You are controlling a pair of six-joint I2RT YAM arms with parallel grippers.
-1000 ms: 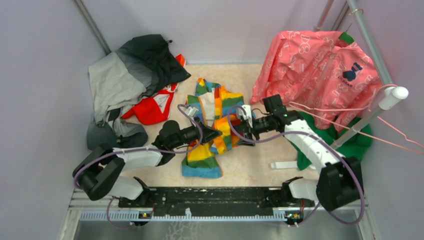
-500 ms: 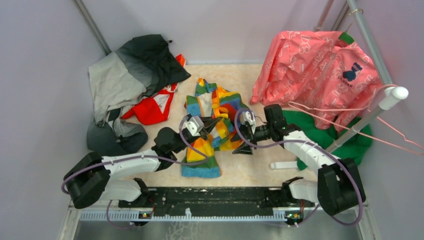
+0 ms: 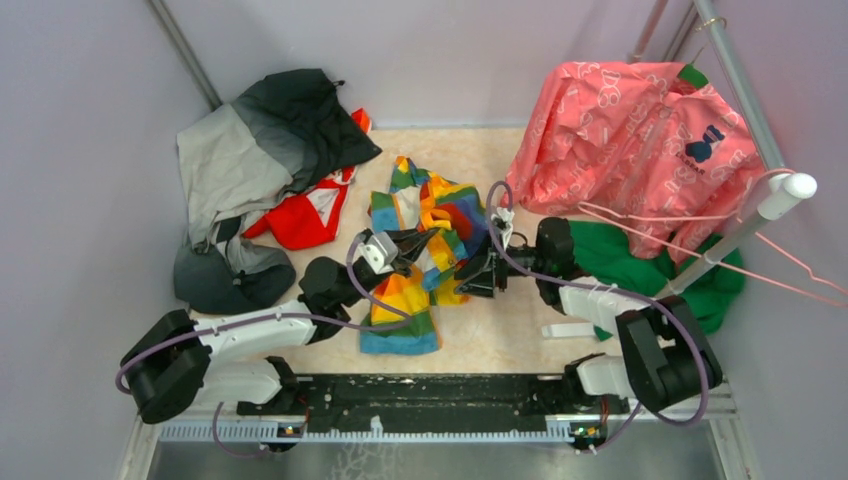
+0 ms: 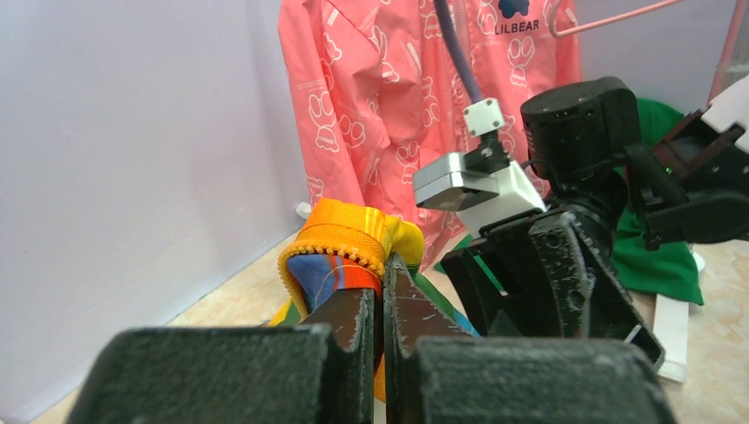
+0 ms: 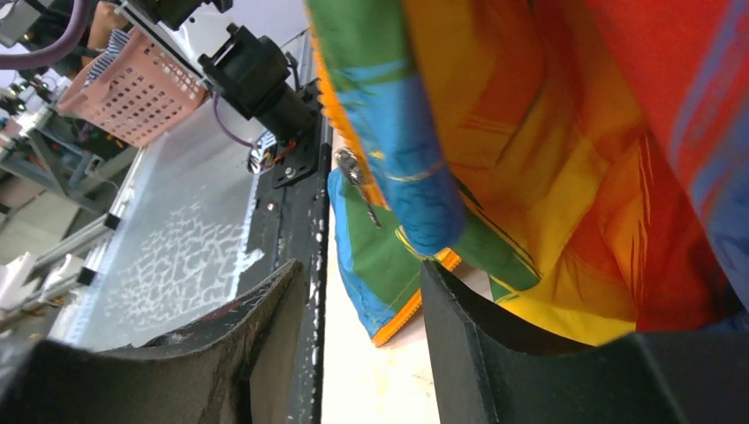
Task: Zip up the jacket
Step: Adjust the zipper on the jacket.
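Pinching the jacket [image 3: 437,205], left tool [image 4: 383,296] clamped; right tool [image 5: 364,300] agape

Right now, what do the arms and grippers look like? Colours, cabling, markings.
Left arm and right arm: white link shells, black joint housings, each trailing a looping purple cable. Left gripper and right gripper: black, with rough-textured fingers. Each wrist carries a silver-and-white camera module. No markings or sleeves visible.
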